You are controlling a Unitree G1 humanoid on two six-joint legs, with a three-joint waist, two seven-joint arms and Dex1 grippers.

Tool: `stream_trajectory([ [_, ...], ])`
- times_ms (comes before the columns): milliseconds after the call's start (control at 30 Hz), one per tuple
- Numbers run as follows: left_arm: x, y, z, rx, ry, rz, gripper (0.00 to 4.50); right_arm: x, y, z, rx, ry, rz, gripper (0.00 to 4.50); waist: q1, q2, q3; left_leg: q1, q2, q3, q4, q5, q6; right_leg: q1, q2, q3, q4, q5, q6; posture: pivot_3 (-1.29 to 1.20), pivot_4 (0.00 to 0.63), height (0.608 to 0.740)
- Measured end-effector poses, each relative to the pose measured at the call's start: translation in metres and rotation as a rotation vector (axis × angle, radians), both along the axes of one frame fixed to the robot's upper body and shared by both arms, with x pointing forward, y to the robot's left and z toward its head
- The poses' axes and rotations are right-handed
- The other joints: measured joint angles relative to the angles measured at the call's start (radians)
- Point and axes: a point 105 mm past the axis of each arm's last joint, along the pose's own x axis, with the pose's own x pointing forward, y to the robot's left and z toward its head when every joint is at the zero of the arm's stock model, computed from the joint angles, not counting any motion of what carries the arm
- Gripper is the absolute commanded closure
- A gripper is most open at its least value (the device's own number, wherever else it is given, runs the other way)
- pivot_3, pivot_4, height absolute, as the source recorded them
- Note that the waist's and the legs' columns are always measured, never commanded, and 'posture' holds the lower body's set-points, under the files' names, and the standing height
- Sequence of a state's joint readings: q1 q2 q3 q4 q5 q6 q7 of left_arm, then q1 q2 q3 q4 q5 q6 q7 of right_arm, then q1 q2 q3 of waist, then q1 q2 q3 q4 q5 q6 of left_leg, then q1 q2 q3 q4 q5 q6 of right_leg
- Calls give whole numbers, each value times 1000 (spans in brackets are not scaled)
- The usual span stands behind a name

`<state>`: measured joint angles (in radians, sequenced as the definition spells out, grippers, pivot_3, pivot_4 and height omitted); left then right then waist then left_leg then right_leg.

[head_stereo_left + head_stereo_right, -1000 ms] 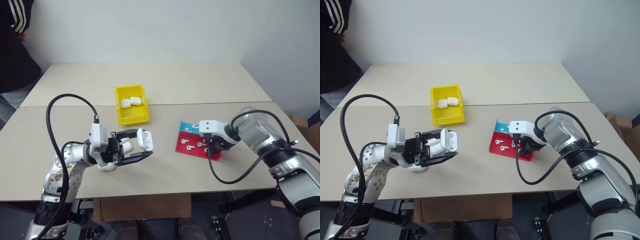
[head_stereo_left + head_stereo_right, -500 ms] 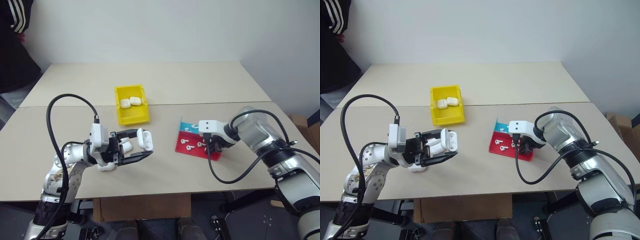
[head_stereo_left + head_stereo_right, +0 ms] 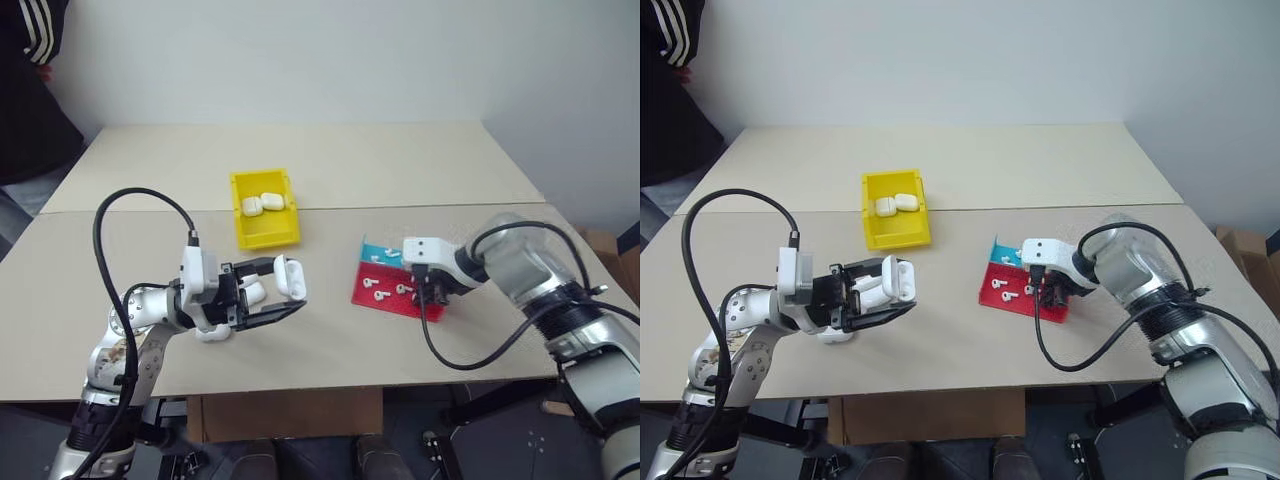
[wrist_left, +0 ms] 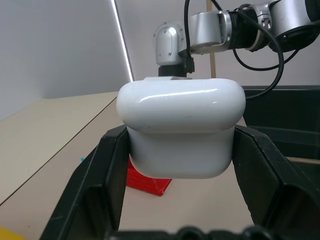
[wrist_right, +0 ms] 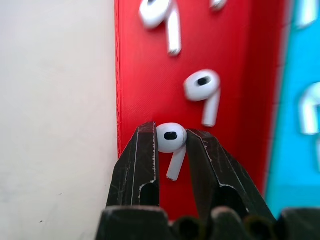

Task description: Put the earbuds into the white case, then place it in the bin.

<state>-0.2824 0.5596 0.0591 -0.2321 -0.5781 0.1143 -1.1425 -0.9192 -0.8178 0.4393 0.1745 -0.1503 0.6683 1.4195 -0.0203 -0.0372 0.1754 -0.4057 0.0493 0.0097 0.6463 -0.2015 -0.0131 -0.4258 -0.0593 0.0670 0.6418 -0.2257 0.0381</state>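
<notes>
Earbud (image 5: pixel 171 138) pinched at head between right gripper (image 5: pixel 171 150) fingers, above red tray (image 5: pixel 140 75). Tiny, light, glossy, likely slippery; grip head, not stem. Left gripper (image 4: pixel 180 165) clamps white case (image 4: pixel 181 131).

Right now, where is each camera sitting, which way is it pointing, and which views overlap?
Left eye: head camera, looking forward and down at the table; both arms in view.
Right eye: its stereo twin, same scene with the yellow bin.
Left wrist: looks along the left pincer, shut on the white case.
Right wrist: looks down the right pincer, pinching an earbud over the red tray.
Shared: left wrist and eyes show the tray and right arm.
</notes>
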Motion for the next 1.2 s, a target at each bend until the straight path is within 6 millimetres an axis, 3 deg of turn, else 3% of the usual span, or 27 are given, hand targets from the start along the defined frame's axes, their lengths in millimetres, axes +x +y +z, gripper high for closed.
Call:
stream_trajectory([
  [133,2,-4,13,-36,-13,-19,1708,-13,9,75,281,-197,-15,3713,3,0,0,0,0,-1,-1,0,0,0,0,-1,0,0,0,0,150,740],
  [233,2,-10,26,-87,-6,-57,1708,-35,17,127,586,-384,30,3713,5,-1,0,1,0,-3,-1,0,0,2,0,-2,-1,-1,1,0,150,740],
  [300,1,-13,38,-123,-5,-83,1708,-52,24,142,756,-500,102,3713,6,-1,-1,1,0,-4,-1,0,0,3,1,-4,-1,-3,5,0,150,740],
  [500,-8,-22,50,-151,-15,-133,1708,-92,39,146,1096,-600,261,3713,-4,-1,-1,1,0,-4,0,0,0,3,1,-2,0,-2,5,0,150,740],
  [733,-17,-26,51,-154,3,-176,1708,-110,68,156,1386,-550,429,3713,-22,0,0,2,0,-4,-1,0,0,4,1,-2,0,-2,4,0,150,740],
  [1000,-21,-27,44,-154,21,-179,1708,-108,103,140,1467,-432,566,3713,-23,0,0,2,0,-4,-1,0,0,4,1,-2,0,-2,4,0,150,740],
  [1200,-21,-27,45,-156,17,-181,1708,-101,116,130,1433,-427,599,3713,-22,0,0,2,0,-4,-1,0,0,3,1,-2,0,-2,4,0,150,740],
])
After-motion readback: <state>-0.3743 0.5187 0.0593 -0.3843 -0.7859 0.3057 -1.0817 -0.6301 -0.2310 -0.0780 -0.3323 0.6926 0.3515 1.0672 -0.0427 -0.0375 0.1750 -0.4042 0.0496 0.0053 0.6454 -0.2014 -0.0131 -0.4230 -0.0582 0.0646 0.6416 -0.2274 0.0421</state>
